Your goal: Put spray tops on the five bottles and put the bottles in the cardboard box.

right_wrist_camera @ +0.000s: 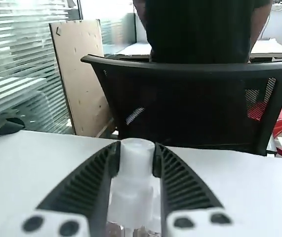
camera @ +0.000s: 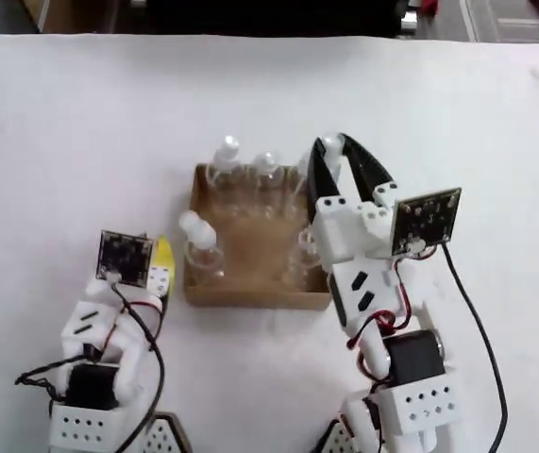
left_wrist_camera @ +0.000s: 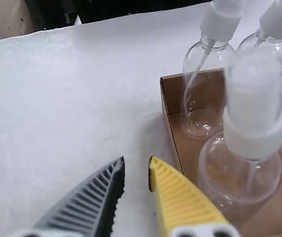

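capped bottles (camera: 200, 247) stand in cardboard box (camera: 250, 299). right gripper (right_wrist_camera: 137, 148) pinches one spray top (right_wrist_camera: 136, 165); left gripper (left_wrist_camera: 136, 165) slightly parted, empty. task looks nearly done.

Tally from the high view: 1 cardboard box (camera: 250, 300), frame centre. 5 bottles (camera: 200, 253): 2 along the box's upper edge, 1 lower left, 1 lower right, 1 pinched in my right gripper (camera: 331, 143) at upper right. 5 spray tops (camera: 227, 148), one per bottle. 2 grippers; left gripper (left_wrist_camera: 136, 163) holds 0.
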